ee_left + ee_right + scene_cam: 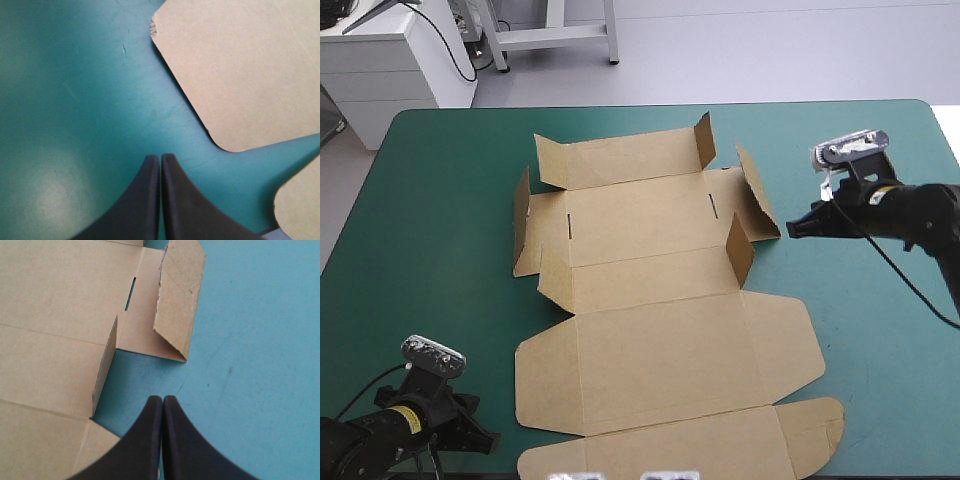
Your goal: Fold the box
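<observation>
The brown box (660, 300) lies spread as a cut sheet across the middle of the teal-green table, mostly flat, with a few small side flaps at its far half standing partly up. My left gripper (488, 438) sits near the table's front left corner, shut, its tip pointing at the sheet's rounded front-left flaps (240, 75). My right gripper (792, 229) hovers just off the sheet's right side, shut and holding nothing. Ahead of it stand a raised side flap (177, 305) and a short upright flap (105, 365); my right gripper (161, 399) is apart from both.
Bare teal-green cover (440, 220) stretches left of the sheet and also right of it (880, 360). A white cabinet (390, 60) and a metal frame stand beyond the table's far edge.
</observation>
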You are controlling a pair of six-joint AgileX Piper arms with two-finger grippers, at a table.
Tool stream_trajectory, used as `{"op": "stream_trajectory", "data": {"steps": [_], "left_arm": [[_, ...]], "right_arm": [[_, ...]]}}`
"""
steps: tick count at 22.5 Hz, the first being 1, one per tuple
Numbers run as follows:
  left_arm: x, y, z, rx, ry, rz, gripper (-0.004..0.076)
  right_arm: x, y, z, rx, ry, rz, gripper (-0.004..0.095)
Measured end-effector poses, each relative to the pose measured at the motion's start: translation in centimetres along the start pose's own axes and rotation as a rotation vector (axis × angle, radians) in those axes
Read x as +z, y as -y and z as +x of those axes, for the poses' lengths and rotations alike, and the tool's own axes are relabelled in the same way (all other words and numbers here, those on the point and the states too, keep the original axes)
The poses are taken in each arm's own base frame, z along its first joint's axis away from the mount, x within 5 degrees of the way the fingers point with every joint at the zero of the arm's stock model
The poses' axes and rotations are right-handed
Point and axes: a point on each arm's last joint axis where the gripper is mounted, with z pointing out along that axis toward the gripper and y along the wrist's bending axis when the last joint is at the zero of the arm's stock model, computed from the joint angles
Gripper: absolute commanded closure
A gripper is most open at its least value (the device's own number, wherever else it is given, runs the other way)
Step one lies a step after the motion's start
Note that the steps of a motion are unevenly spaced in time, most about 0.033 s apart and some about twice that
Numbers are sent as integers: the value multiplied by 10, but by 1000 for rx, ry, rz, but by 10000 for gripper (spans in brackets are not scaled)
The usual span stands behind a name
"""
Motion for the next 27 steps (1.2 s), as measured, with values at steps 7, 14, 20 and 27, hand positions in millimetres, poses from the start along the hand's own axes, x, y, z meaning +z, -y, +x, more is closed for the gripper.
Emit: {"op": "stream_trajectory", "data": {"steps": [7, 14, 20, 27], "left_arm": [[0, 0, 0, 0, 0, 0, 731], [0, 0, 0, 0, 0, 0, 731], [0, 0, 0, 0, 0, 0, 731], [0, 0, 0, 0, 0, 0, 731]], "right_arm": [[55, 13, -37, 9, -71, -38, 927], [108, -17, -66, -130, -161, -62, 911], [150, -29, -70, -184, -317, 65, 319], [181, -28, -75, -97, -366, 69, 210]]}}
